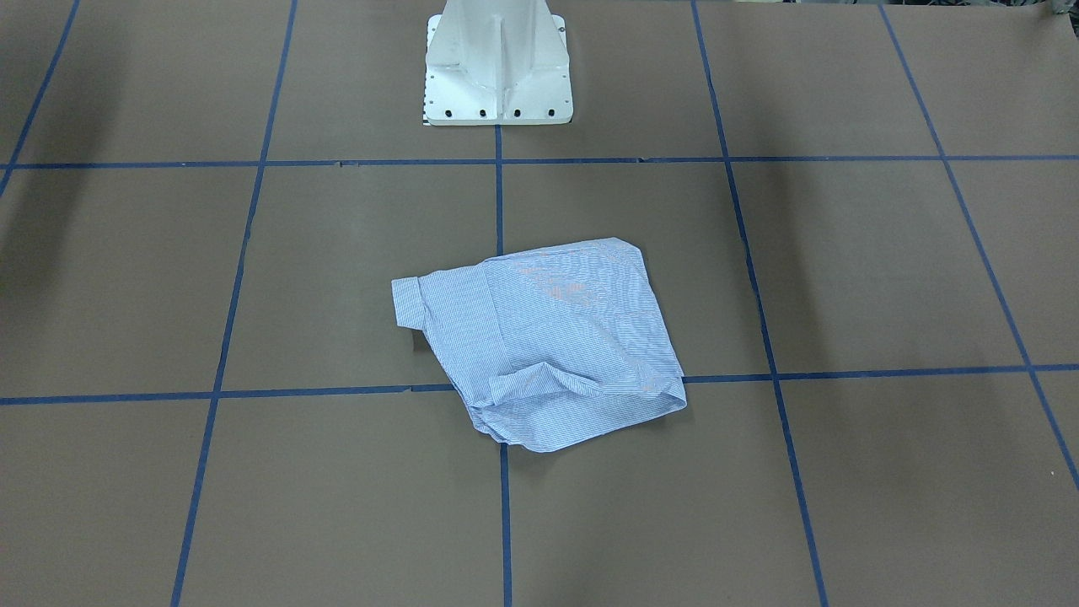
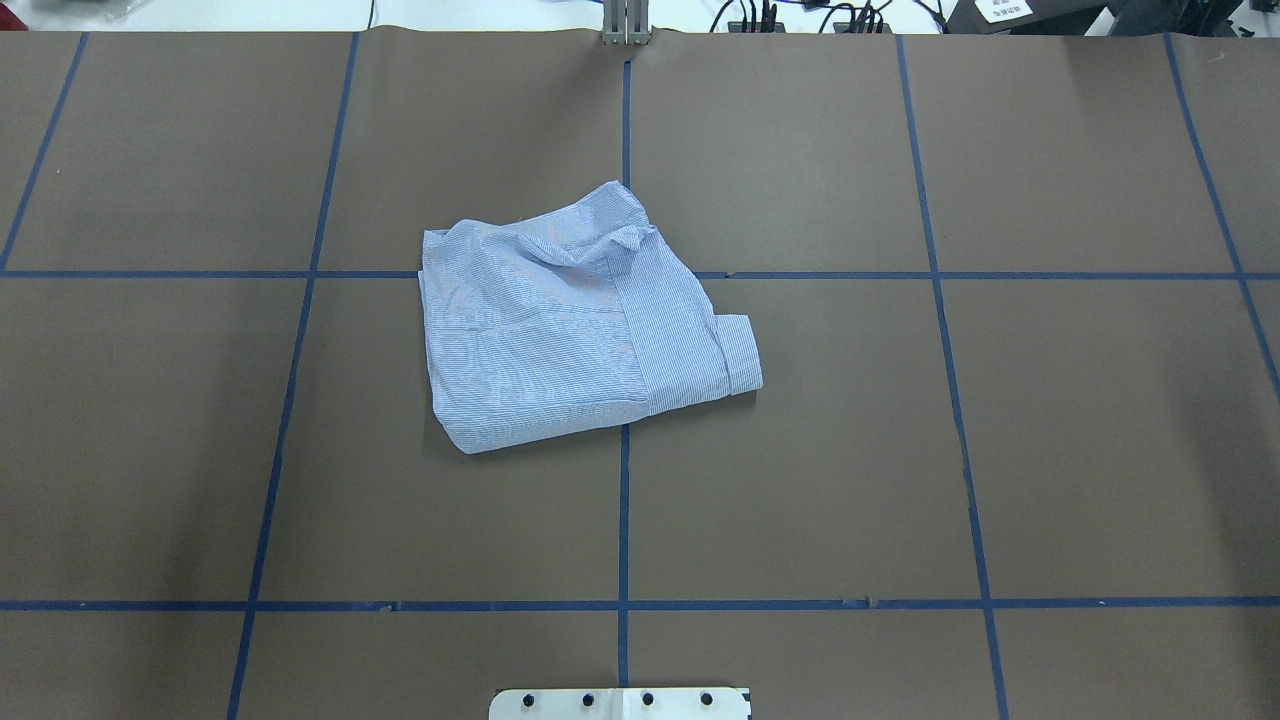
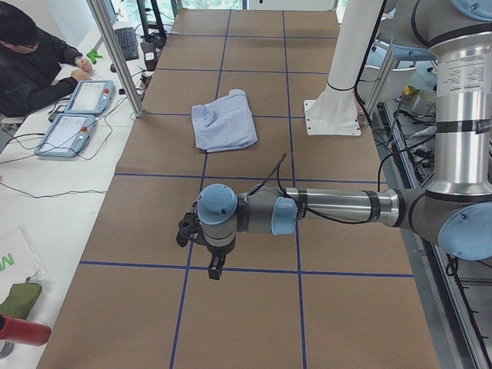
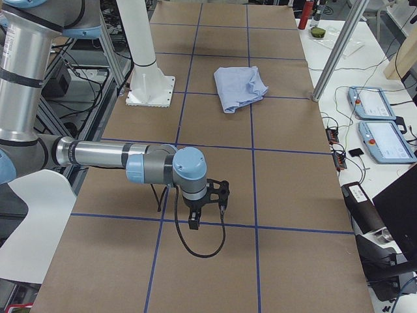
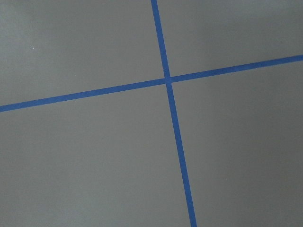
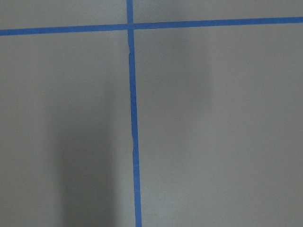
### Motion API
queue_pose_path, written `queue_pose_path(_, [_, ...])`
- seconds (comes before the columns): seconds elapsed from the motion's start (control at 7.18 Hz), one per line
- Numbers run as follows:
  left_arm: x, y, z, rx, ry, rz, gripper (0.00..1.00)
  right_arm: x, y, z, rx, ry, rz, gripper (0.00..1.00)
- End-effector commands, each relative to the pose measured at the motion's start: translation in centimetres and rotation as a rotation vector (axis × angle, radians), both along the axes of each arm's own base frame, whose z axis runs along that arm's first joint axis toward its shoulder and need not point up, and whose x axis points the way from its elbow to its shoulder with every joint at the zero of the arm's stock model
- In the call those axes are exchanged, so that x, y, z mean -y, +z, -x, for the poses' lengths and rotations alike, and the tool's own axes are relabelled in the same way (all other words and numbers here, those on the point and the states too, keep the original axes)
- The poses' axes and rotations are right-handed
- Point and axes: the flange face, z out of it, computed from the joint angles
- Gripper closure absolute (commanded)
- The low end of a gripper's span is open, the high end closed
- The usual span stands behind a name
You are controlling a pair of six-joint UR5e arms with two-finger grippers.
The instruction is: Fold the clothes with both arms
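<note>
The clothes are one light blue-and-white striped shirt (image 1: 548,346) (image 2: 560,320), lying folded into a rough, rumpled square near the middle of the brown table, with a cuff sticking out at one side. It also appears in the side views (image 3: 224,121) (image 4: 240,87). Neither arm touches it. My left gripper (image 3: 211,263) hangs above the table far off toward the left end. My right gripper (image 4: 207,210) hangs above the right end. Both show only in the side views, so I cannot tell whether they are open or shut. The wrist views hold only brown table and blue tape lines.
The white pedestal base (image 1: 497,67) (image 2: 620,703) stands behind the shirt on the robot's side. A person (image 3: 31,61) sits at a side desk with two teach pendants (image 3: 77,115) (image 4: 378,124). An aluminium post (image 3: 115,54) rises at the far table edge.
</note>
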Motion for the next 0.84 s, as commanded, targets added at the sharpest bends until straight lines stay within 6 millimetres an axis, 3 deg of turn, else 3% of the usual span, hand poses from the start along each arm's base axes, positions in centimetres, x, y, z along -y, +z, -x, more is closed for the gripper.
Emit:
queue_pose_path(0.0, [-0.40, 0.34, -0.02, 0.000, 0.001, 0.007, 0.00, 0.04, -0.07, 0.01, 0.001, 0.000, -0.001, 0.00])
queue_pose_path(0.7, [-0.44, 0.73, -0.08, 0.001, 0.002, 0.014, 0.00, 0.12, -0.89, -0.01, -0.001, 0.000, -0.021, 0.00])
